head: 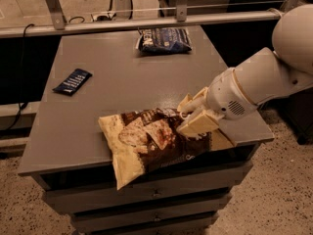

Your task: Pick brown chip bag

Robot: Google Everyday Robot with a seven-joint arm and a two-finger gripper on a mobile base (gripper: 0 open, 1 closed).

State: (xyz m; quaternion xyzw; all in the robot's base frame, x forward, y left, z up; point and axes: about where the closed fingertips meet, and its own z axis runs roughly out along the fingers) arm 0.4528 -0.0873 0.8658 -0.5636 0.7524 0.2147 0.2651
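The brown chip bag (146,143) lies at the front edge of the grey table (117,82), with its cream lower-left corner hanging over the edge. My gripper (191,115) comes in from the right on the white arm (264,80). It is at the bag's right end, with its cream fingers (198,125) closed on the bag's upper right part. The bag's right end is partly hidden behind the fingers.
A dark blue chip bag (164,39) lies at the table's far edge. A small flat dark blue packet (72,81) lies at the left. A metal rail (146,21) runs behind the table. Drawers (151,195) sit below the tabletop.
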